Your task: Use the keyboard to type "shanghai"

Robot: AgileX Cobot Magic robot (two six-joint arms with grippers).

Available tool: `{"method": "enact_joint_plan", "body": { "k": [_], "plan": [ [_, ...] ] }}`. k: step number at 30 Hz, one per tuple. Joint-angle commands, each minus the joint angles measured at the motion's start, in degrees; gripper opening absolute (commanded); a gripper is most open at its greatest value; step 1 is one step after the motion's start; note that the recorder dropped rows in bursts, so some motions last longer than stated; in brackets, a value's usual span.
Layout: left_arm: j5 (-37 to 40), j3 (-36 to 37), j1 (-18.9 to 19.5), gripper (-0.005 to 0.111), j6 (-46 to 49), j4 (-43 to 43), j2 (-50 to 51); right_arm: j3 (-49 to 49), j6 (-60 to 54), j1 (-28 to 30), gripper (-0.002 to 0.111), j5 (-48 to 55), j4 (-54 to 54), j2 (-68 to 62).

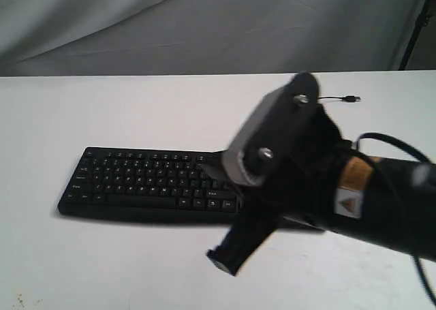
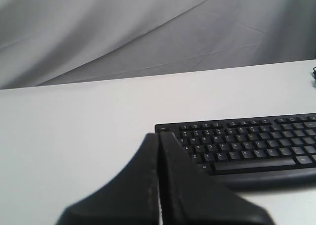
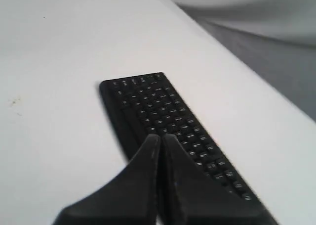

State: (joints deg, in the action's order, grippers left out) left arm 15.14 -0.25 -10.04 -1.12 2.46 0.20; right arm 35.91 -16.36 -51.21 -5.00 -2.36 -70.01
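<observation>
1. Grey cloth (image 1: 136, 24) hangs behind a white table (image 1: 136, 269). The keyboard (image 1: 150, 180) lies flat near the table's middle, one long edge facing the exterior camera.
2. Its thin cable (image 1: 338, 98) trails off behind it, so it does not cross the keys.
3. The right arm (image 1: 381, 201) fills the foreground of the exterior view, blurred, and hides the keyboard's right part.
4. In the right wrist view the right gripper (image 3: 160, 138) has its two fingers pressed together with nothing between them. It points along the rows over the key field. It does not touch a key.
5. The left gripper (image 2: 159, 136) is clenched the same way and also holds nothing. Its tip appears at the keyboard's left end, beside the corner rather than over the letters.
6. The closed fingers probably serve as one narrow tip, able to press a single key without catching the keys beside it.
7. Having one arm at each end would let each cover its own half of the letters.
</observation>
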Motion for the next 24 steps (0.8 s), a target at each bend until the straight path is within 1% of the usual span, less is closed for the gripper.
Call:
{"method": "enact_joint_plan", "body": {
  "k": [1, 4, 8, 11, 12, 14, 16, 21, 24],
  "plan": [
    [-0.16, 0.25, -0.20, 0.000, -0.16, 0.27, -0.20, 9.40, 9.76, -0.86, 0.000, 5.00, -1.28, -11.37],
    [-0.16, 0.25, -0.20, 0.000, -0.16, 0.27, -0.20, 16.03, 9.51, -0.86, 0.000, 9.64, -1.28, -17.14],
    [-0.16, 0.25, -0.20, 0.000, -0.16, 0.27, -0.20, 24.02, 7.24, -0.86, 0.000, 10.69, -1.28, -23.38],
    [-0.16, 0.25, -0.20, 0.000, -0.16, 0.27, -0.20, 33.54, 4.61, -0.86, 0.000, 15.25, -1.18, -30.99],
    [-0.16, 0.25, -0.20, 0.000, -0.16, 0.27, -0.20, 38.31, 3.43, -0.86, 0.000, 17.91, -1.18, -34.72],
    [-0.16, 0.25, -0.20, 0.000, -0.16, 0.27, -0.20, 44.06, 2.48, -0.86, 0.000, 18.82, -1.18, -40.05],
    [-0.16, 0.25, -0.20, 0.000, -0.16, 0.27, -0.20, 46.90, 0.56, -0.86, 0.000, 17.33, -1.18, -44.40],
    [-0.16, 0.25, -0.20, 0.000, -0.16, 0.27, -0.20, 47.60, -8.57, -0.86, 0.000, 11.02, -1.18, -50.62],
    [-0.16, 0.25, -0.20, 0.000, -0.16, 0.27, -0.20, 51.25, -10.74, -0.86, 0.000, 11.87, -1.18, -53.55]
  ]
}}
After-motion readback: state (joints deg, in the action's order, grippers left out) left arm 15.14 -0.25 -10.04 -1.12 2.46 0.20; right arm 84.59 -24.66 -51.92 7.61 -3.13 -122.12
